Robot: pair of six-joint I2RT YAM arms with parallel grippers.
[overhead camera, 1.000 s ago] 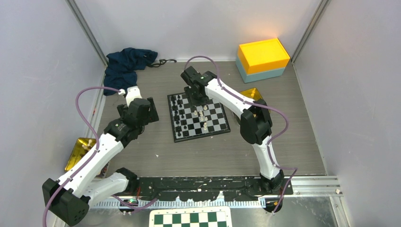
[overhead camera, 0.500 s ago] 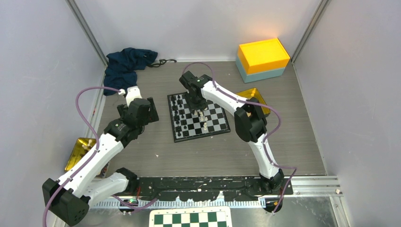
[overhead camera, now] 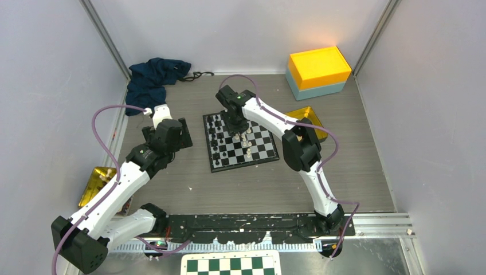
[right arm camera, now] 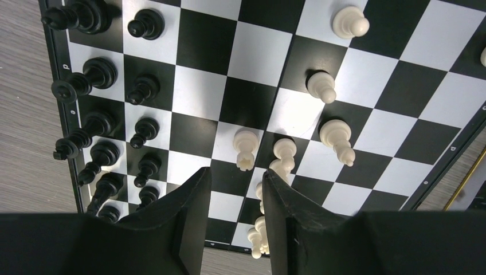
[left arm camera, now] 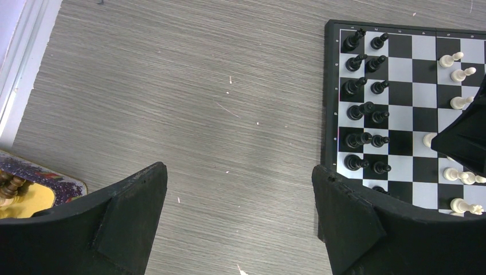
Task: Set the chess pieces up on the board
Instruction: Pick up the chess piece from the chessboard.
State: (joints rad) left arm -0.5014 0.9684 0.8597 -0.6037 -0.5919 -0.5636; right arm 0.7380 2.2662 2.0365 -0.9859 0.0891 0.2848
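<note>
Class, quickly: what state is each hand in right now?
Left hand: open, holding nothing.
Right hand: open, holding nothing.

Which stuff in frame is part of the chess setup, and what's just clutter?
Job:
- board
- black pieces, lined up along one edge
- white pieces, scattered mid-board
- right pincer, open over the white ones

Lying about:
- blue cloth
- yellow-and-teal box
- green-and-white checkered panel
- gold tray, role unclear
</note>
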